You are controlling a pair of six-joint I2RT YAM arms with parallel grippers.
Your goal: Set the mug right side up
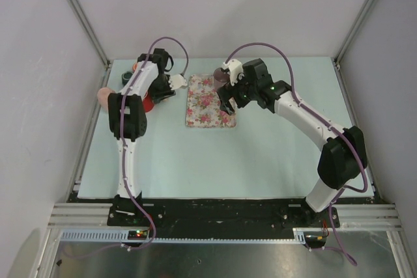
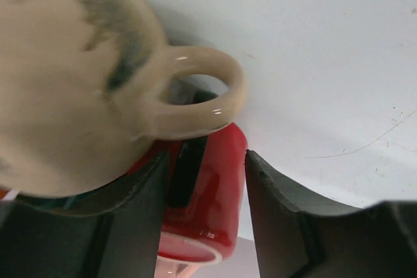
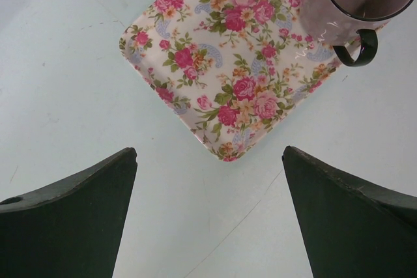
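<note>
Left wrist: red mug (image 2: 218, 193) inside pincer (image 2: 207, 157)

- Far left corner, crowded: a beige mug (image 2: 71, 83) presses up against the red mug (image 2: 212, 187), a green object (image 1: 126, 80) sits just behind them, and the side wall (image 1: 45, 96) is close by.
- The left gripper (image 2: 207, 155) straddles the red mug; a wide stretch of table shows beside one finger (image 2: 280, 226), and the beige mug's handle overhangs the gap.
- Mid-table, the floral tray (image 3: 215, 76) lies flat; a purple mug (image 3: 352, 4) blocks one far corner.
- The right gripper (image 3: 208, 154) hangs spread wide over bare table (image 1: 280, 161) at the tray's near corner, nothing between its fingers.
- The table's near half lies open between both arms.
</note>
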